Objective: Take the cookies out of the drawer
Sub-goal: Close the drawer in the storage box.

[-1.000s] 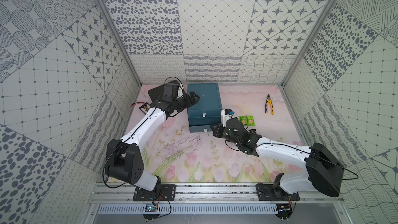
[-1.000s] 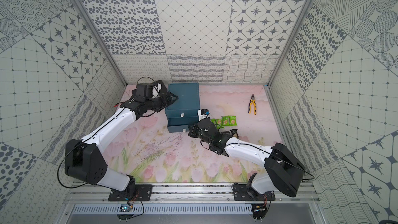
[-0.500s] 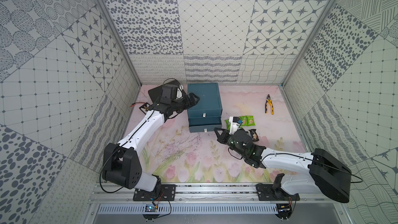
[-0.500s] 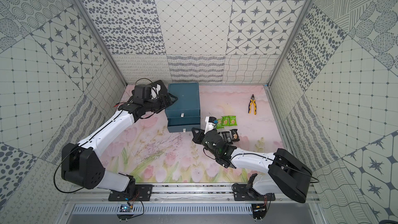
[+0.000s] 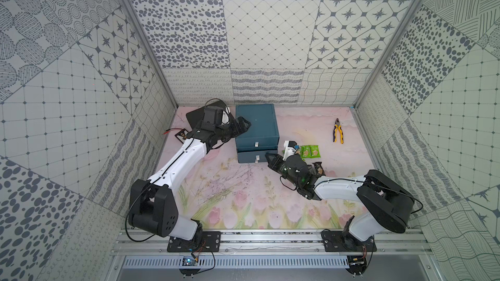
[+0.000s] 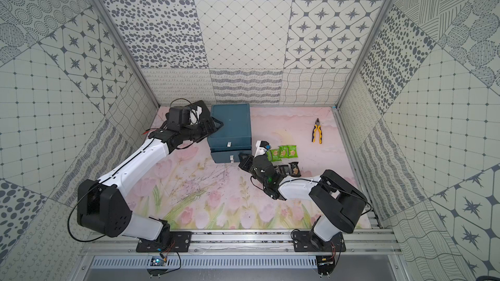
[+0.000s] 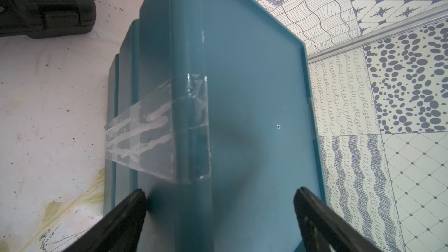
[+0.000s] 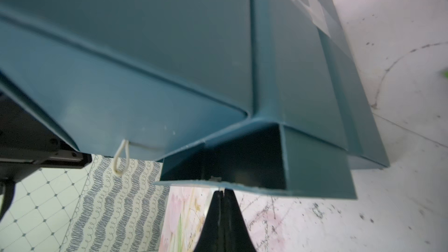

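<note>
A teal two-drawer cabinet (image 5: 257,125) stands at the back of the mat. Its lower drawer (image 5: 254,156) (image 8: 315,173) is pulled out a little, and the inside is dark with no contents showing. My right gripper (image 5: 266,155) (image 6: 240,156) (image 8: 221,191) is shut on that drawer's front edge. My left gripper (image 5: 242,125) (image 7: 220,193) is open, straddling the cabinet's top left edge. Green cookies (image 5: 309,151) (image 6: 282,152) and dark cookies (image 5: 318,167) (image 6: 290,170) lie on the mat right of the cabinet, beside my right wrist.
Yellow-handled pliers (image 5: 338,133) (image 6: 317,133) lie at the back right. A black case (image 7: 43,3) (image 5: 193,117) sits behind my left arm, with a small black device (image 5: 180,136) near the left wall. The upper drawer's white loop (image 8: 120,161) hangs free.
My right wrist dipped toward the front of the mat and came back, its tip staying at the lower drawer's front. The left arm has barely moved.
</note>
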